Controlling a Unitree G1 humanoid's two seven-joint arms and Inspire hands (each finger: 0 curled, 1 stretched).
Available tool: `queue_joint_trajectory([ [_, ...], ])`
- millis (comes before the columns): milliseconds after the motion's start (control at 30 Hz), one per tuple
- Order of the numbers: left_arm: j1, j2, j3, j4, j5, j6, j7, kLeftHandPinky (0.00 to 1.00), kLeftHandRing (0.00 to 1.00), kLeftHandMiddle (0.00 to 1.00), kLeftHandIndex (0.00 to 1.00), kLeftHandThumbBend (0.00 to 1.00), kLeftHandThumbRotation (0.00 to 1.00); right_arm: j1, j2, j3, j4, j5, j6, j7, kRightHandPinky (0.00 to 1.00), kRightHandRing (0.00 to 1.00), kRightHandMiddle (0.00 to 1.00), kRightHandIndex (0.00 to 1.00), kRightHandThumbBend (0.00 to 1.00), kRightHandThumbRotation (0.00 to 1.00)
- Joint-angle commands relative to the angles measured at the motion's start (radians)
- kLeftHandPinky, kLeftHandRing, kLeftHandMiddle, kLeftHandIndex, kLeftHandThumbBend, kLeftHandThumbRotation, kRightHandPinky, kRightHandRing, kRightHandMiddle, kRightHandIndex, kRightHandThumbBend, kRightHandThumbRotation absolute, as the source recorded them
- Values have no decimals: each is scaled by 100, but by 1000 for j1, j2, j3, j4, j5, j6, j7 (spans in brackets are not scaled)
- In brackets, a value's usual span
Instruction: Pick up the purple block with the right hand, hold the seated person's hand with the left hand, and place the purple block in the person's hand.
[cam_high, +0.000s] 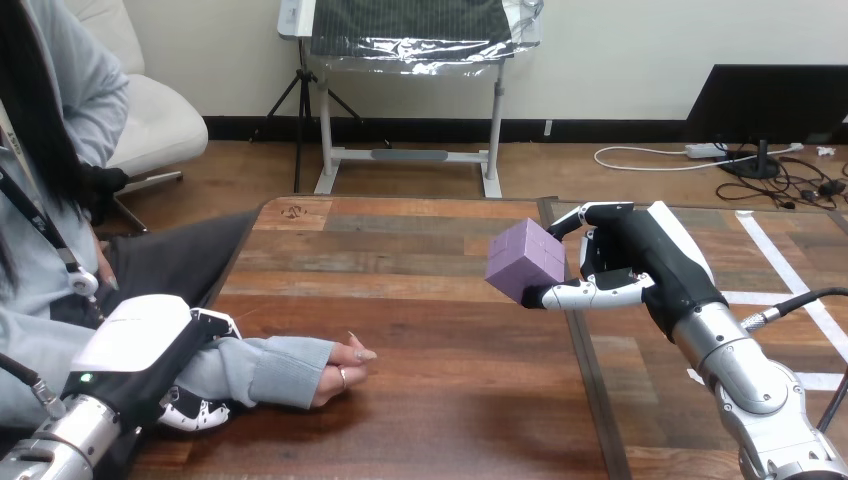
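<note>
R robot hand (640, 262) clamped on purple cube block (525, 262) above wooden worktop (420, 300); L robot hand (140, 340) curled round person's forearm (262, 368). Risk: person's hand (340, 372) looks closed, so block may roll off.

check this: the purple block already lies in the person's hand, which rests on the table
No. The head view shows the purple block held up by the right hand, well apart from the person's hand, which does rest on the table.
</note>
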Motion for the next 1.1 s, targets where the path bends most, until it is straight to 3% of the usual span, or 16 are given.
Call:
queue_joint_trajectory([
  [0, -44, -5, -24, 19, 0, -12, 2, 35, 34, 38, 54, 92, 0, -42, -6, -15, -55, -4, -11, -22, 2, 7, 11, 10, 53, 0],
  [567, -47, -7, -28, 8, 0, -24, 16, 27, 30, 34, 39, 90, 0, -43, 9, -21, -51, 16, 4, 4, 3, 7, 12, 11, 52, 0],
  [867, -43, -8, -21, -9, -10, -26, 8, 22, 27, 33, 39, 90, 0, -45, 16, -14, -47, 6, 7, 2, 3, 7, 12, 11, 51, 0],
  [1067, -41, -8, -22, -21, -5, -34, 30, 21, 26, 32, 40, 91, 0, -48, 26, -13, -36, 8, 7, 2, 3, 7, 12, 11, 51, 0],
])
